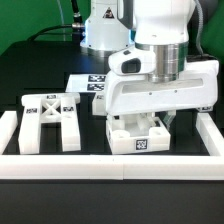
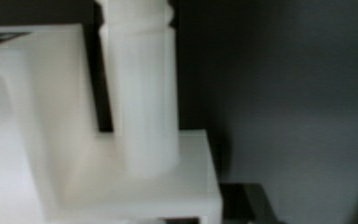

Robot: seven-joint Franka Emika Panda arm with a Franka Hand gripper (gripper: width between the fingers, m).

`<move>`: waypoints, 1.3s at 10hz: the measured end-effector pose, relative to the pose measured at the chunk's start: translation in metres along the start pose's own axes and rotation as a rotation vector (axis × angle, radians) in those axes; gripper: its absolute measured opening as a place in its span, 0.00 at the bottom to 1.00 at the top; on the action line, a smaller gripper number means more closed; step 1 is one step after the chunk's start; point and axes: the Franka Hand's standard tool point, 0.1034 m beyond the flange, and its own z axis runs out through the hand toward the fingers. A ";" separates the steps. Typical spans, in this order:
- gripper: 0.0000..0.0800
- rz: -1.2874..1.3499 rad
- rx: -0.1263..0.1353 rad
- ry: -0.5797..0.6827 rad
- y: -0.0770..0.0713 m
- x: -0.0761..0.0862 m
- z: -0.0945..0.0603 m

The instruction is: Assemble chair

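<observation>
Beside the cross-braced frame (image 1: 50, 118), on the exterior view's right of it and a little apart, sits the part-built chair (image 1: 138, 134): a squat white block with a square tag (image 1: 140, 144) on its near face. The frame lies on the table (image 1: 92, 135), nothing touching it. The marker board (image 1: 94, 82) lies behind the frame, farther from the camera. The front rail (image 1: 100, 161) runs just before the frame and the chair block alike.

The claw (image 1: 164, 119) hangs directly over the part-built chair, its broad white body hiding the back of the top. The jaws are closed almost right down. Something is probably pinched.

The wrist view is blurred and very close. It shows a round white post (image 2: 137, 90) standing upright on a flat white slab (image 2: 165, 186), meeting it at the foot. The slab is probably the top of that same chair block.

Handling, as judged:
- **Material:** the parts look like hard moulded plastic, so stiff, light, smooth and somewhat slippery. They should not be fragile under ordinary handling.
- **Post:** it is slim and round and may twist between flat pads. Best taken across the shaft, above the foot and square to its length.
- **Frame:** better gripped by one straight side bar than at the crossing.
- **Chair block:** it is light and likely to skid if pushed sideways, so pressure should go straight down.
</observation>
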 end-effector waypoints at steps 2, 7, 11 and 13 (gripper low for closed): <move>0.04 0.002 0.013 0.008 -0.018 0.012 0.002; 0.04 0.046 0.032 0.028 -0.029 0.040 0.001; 0.04 0.035 0.036 0.033 -0.038 0.050 0.003; 0.06 0.027 0.037 0.033 -0.042 0.050 0.003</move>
